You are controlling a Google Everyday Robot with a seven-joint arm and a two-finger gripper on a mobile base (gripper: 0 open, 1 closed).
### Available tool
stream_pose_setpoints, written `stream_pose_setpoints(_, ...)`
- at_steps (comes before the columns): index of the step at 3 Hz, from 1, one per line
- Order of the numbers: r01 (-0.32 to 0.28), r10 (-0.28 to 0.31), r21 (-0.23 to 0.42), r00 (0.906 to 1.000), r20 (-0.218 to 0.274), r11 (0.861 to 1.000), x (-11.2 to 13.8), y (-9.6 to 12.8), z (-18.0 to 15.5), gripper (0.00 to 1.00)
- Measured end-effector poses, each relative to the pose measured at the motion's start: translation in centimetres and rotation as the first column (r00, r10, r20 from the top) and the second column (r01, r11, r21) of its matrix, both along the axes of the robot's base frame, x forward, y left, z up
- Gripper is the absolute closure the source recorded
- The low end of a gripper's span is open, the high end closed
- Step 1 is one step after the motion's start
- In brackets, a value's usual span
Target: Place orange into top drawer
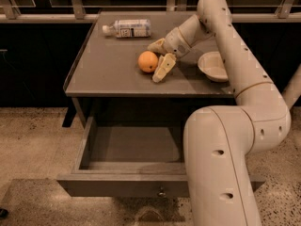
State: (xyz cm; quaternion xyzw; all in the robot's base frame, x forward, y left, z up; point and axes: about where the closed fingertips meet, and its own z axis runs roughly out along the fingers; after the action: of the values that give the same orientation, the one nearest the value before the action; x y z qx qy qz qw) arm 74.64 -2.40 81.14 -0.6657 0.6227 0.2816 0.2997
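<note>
Orange: small round yellow-orange fruit (147,61) on the flat grey tabletop (108,72), centre, not in the drawer.
Gripper: cream two-finger gripper (154,62) at the orange's right side, fingers spread apart around it.
Top drawer: wide shallow grey drawer (117,186), pulled open on the near side.
Other: clear plastic bottle (128,28) lying far left; white bowl (214,66) right.

On the bench (103,74), the orange (148,61) lay just left of the hand (159,59), with the bottle (128,28) behind, the bowl (214,66) to the right and the drawer (131,149) below.
</note>
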Motion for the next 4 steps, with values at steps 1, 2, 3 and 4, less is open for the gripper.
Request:
stream_pose_setpoints(1,0.000,0.000,0.000,1.0000,0.000,1.000,0.0,0.0,0.7,0.65)
stream_pose_setpoints(2,0.000,0.000,0.000,1.0000,0.000,1.000,0.0,0.0,1.2,0.89)
stream_pose_setpoints(3,0.000,0.000,0.000,1.0000,0.000,1.000,-0.1,0.0,1.7,1.00)
stream_pose_setpoints(4,-0.022,0.020,0.038,0.9989,0.043,0.999,-0.1,1.7,3.5,1.00)
